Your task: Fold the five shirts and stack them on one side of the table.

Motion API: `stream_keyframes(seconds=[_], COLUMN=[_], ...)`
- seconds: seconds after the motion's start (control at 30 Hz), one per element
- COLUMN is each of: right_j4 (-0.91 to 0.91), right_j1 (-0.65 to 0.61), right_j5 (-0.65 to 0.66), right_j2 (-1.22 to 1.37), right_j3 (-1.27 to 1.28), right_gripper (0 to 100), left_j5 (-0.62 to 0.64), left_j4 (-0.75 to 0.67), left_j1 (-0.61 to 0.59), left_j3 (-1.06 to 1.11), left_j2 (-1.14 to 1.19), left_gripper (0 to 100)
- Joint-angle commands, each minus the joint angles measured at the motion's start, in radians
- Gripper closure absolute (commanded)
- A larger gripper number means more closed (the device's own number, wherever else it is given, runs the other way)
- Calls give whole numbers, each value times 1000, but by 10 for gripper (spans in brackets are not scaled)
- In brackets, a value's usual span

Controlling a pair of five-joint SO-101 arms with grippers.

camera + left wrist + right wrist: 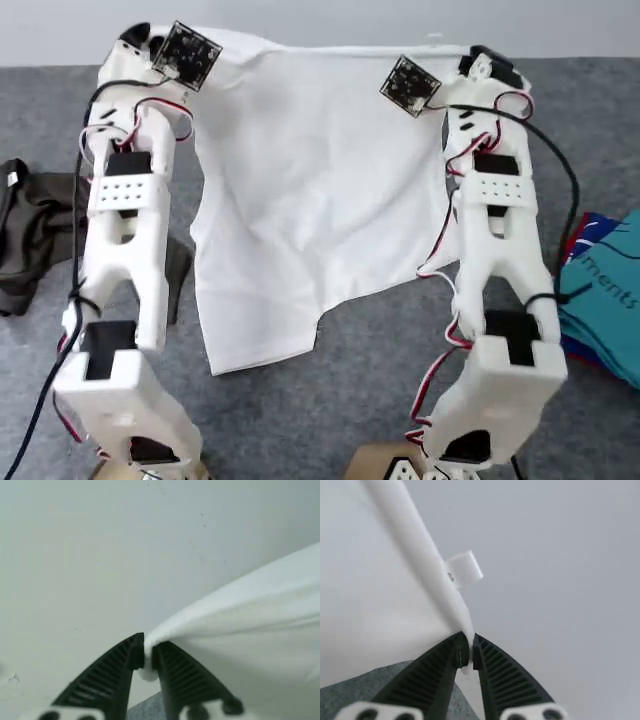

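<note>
Currently the left gripper (145, 656) and right gripper (469, 655) each clamp the white shirt (320, 200) at its far edge. The cloth drapes nearward from both.

The left arm (125, 235) and right arm (500, 235) are blocky white plastic with black joint motors, red, black and white cables (100, 130), square black camera boards (188, 54) and ribbed black gripper fingers (111, 672).

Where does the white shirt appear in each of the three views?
High view: white shirt spread between the two arms, in the middle.
Left wrist view: its corner pinched in the left gripper.
Right wrist view: its edge pinched in the right gripper.
Shared landmark: the grey table under it.
</note>
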Motion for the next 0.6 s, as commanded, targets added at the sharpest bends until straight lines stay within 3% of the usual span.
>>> stream_keyframes(seconds=[0.0, 0.2, 0.57], right_j4=[-16, 5, 401], right_j1=[-1, 2, 5], right_j5=[11, 11, 8], right_j2=[24, 62, -2], right_j3=[-135, -186, -186], right_gripper=[987, 987, 987], left_j5=[-3, -3, -3], left_j4=[-23, 158, 824], left_j1=[-9, 11, 21], left_j3=[-105, -186, -384], left_j2=[17, 34, 32], left_gripper=[997, 997, 997])
